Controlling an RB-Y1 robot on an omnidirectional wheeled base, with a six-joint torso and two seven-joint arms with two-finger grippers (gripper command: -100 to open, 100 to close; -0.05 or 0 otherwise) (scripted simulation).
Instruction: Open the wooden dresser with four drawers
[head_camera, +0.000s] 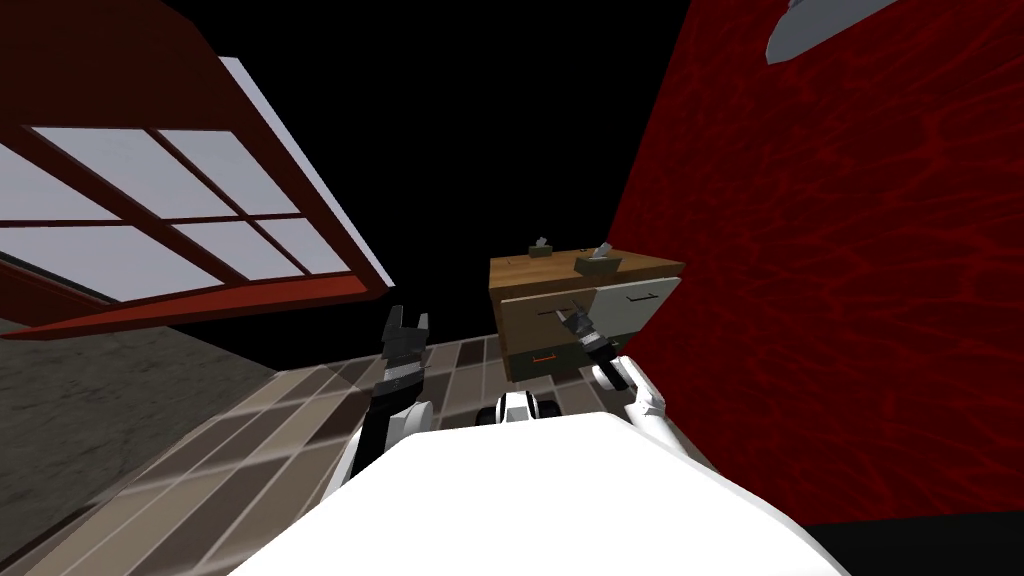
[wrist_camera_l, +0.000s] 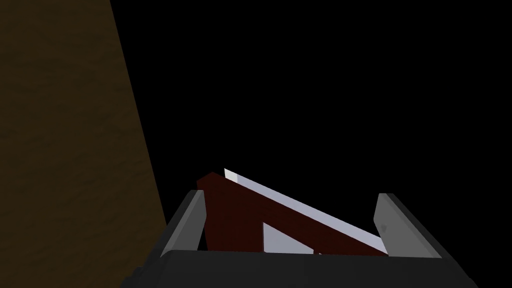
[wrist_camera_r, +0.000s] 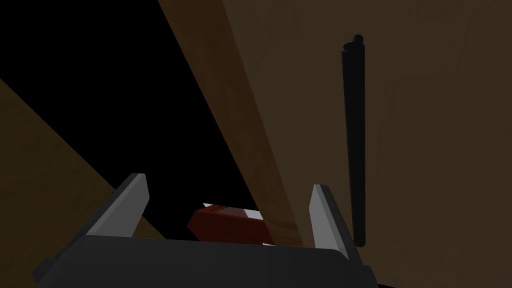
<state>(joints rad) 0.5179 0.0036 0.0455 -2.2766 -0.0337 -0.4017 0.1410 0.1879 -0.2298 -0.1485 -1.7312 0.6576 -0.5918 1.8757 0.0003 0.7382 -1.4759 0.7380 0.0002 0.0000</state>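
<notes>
The right gripper (wrist_camera_r: 228, 181) was held open and empty at the front of the wooden dresser (head_camera: 585, 300), with the dark bar handle (wrist_camera_r: 353, 140) just outside its fingers. Closing there would likely miss it. The left gripper (head_camera: 406, 320), also open and empty, was held well aside of the dresser.

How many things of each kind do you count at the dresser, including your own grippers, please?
Dresser: 1
Small boxes on its top: 2
Grippers: 2, left gripper, right gripper
Total: 5
</notes>
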